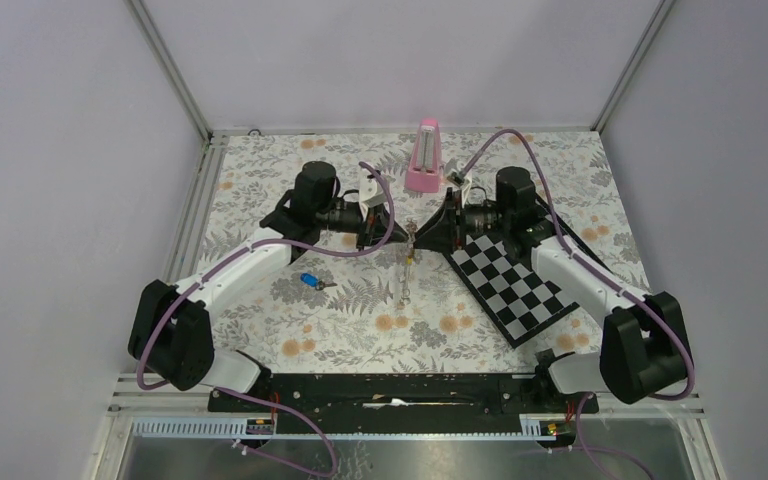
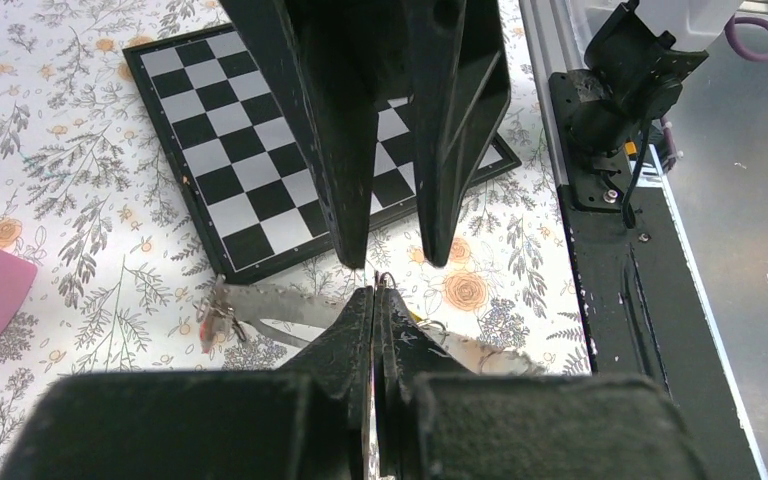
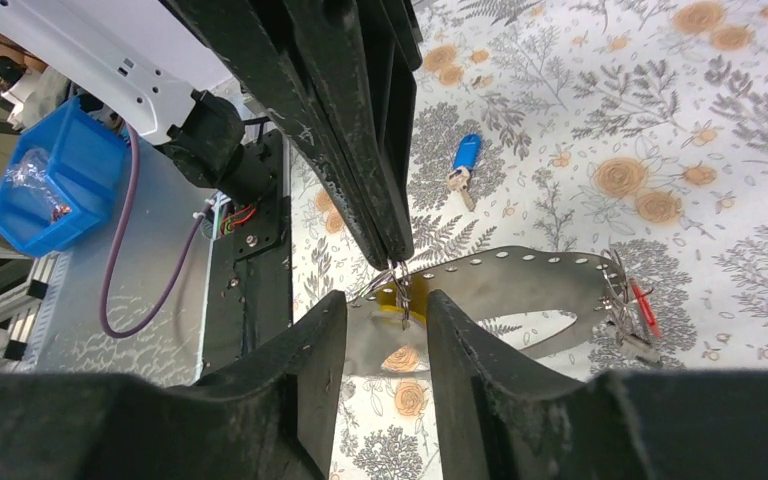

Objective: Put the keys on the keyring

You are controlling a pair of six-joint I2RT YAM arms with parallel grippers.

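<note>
On my feeds the floral-patterned table (image 1: 260,180) carries a black-and-white chequered board (image 1: 515,285), lying askew towards its right edge, and a pink metronome-shaped block (image 1: 426,155) standing upright at the middle of its far edge. Both arms reach in and meet nose to nose over the middle of the table, just in front of that block. The left gripper (image 2: 375,295) is clamped tight, and I see it pinching the small silver ring (image 3: 397,270) of the keyring between its tips. The right gripper (image 3: 388,300) faces it with its fingers clearly parted, gripping nothing that I can make out. The keyring's grey perforated strap loop (image 3: 520,275) trails from the pinched ring towards the near edge; I cannot tell whether its far end touches the cloth. The blue-headed metal key (image 3: 465,158) lies flat on the table left of the middle, well apart from the strap. A yellow key head (image 3: 403,297) shows in the gap between the right fingers, just below the ring; I cannot tell whether it is threaded on. A small red piece (image 3: 643,305) sits among metal clips at the strap's other end.
</note>
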